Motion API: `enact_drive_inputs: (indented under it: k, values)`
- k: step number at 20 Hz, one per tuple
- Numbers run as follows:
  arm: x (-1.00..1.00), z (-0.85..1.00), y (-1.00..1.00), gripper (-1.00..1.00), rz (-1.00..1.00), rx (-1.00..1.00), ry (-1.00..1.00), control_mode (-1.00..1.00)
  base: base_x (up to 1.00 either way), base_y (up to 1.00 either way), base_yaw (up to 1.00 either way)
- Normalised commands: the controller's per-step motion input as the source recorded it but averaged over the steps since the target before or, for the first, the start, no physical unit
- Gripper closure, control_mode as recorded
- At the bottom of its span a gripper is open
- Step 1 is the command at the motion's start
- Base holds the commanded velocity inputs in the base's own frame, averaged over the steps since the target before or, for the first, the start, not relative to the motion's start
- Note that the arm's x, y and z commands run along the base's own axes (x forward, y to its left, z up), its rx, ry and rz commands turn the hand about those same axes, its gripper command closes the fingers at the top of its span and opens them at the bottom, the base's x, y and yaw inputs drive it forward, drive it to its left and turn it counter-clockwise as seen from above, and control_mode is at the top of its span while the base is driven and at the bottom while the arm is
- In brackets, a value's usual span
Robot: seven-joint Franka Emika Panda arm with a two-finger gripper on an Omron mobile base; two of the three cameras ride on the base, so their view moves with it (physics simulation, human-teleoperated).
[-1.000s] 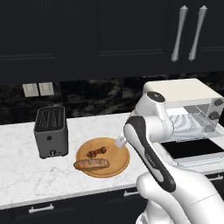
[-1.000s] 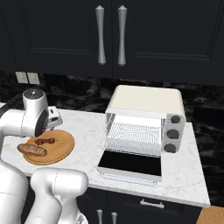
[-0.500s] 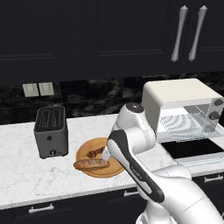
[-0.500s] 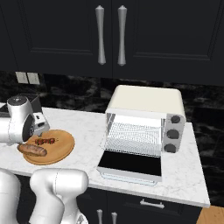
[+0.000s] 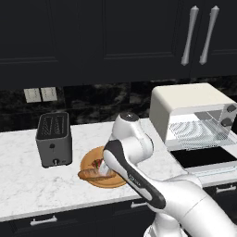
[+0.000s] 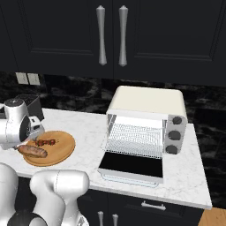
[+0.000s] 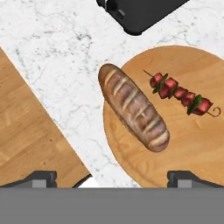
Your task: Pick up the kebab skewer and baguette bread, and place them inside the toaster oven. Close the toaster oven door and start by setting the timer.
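The baguette bread (image 7: 133,107) lies on a round wooden board (image 7: 175,148), with the kebab skewer (image 7: 181,94) beside it on the same board. My gripper (image 7: 111,178) hovers open above them, its fingertips (image 7: 41,177) spread wide and nothing between them. From the base I see the baguette (image 5: 90,174) and skewer (image 5: 97,163) partly behind my forearm; from the other side the baguette (image 6: 32,151) and skewer (image 6: 46,142) show next to my hand. The toaster oven (image 6: 145,123) stands to the right, its door (image 6: 132,165) folded down flat.
A dark grey slot toaster (image 5: 54,144) stands just left of the board (image 5: 109,178). The oven's dark knobs (image 6: 174,134) sit on its right face. The marble counter (image 7: 52,52) ends at a front edge near the board, with wooden floor (image 7: 26,131) below.
My arm has swung left from the board's right edge to above the board. The gripper has stayed open; bread and skewer have not moved.
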Motion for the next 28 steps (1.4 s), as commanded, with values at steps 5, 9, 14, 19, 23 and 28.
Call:
enact_drive_inputs:
  k: [5,9,14,19,23,28]
  values:
    - [0.19,-0.17,0.09,-1.00,0.00,-0.06,0.07,-1.00,0.00,0.00,0.00]
    - [0.44,-0.14,0.00,-1.00,0.00,-0.04,0.19,-1.00,0.00,0.00,0.00]
    - [0.26,-0.43,0.00,-1.00,0.00,-0.04,0.17,-1.00,0.00,0.00,0.00]
    - [0.01,-0.32,0.12,-1.00,0.11,-0.08,0.05,-1.00,0.00,0.00,0.00]
    - [0.00,-0.18,0.20,-1.00,0.20,-0.02,0.00,-1.00,0.00,0.00,0.00]
    - [0.09,-0.21,0.10,-1.00,0.16,0.00,-0.03,-1.00,0.00,0.00,0.00]
